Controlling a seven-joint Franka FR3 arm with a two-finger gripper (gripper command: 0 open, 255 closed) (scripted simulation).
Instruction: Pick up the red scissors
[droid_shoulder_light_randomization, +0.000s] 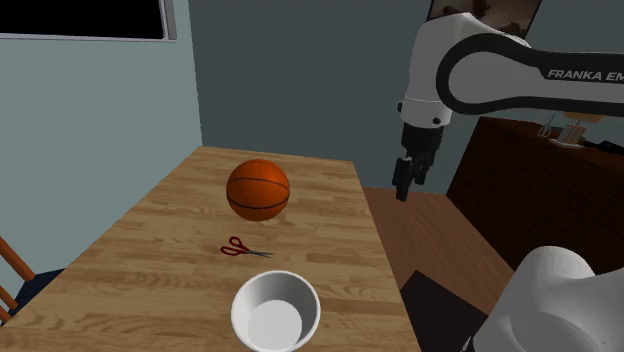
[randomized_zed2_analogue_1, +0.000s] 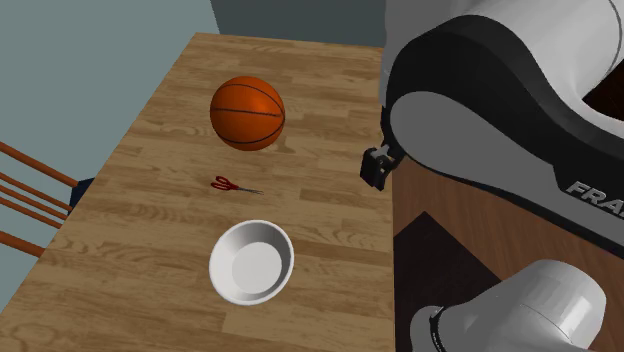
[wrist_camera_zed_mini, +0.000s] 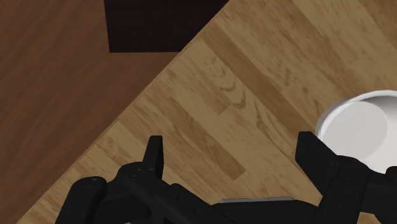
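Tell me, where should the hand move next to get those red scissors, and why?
Probably swing it toward the shoulder view's left, over the scissors. The open hand hangs near the table edge, while they lie flat between the basketball and the bowl, well away.

Red-handled scissors flat on table

The table was light brown, with wavy wood grain running in long planks. The basketball was orange with thin black seams. The scissors had red handles and dark grey blades. The bowl was plain white, shaded pale grey inside. The wall was a muted blue-grey, and the floor a darker reddish-brown wood. The arm was white with a dark band bearing white letters. Its gripper was all black.
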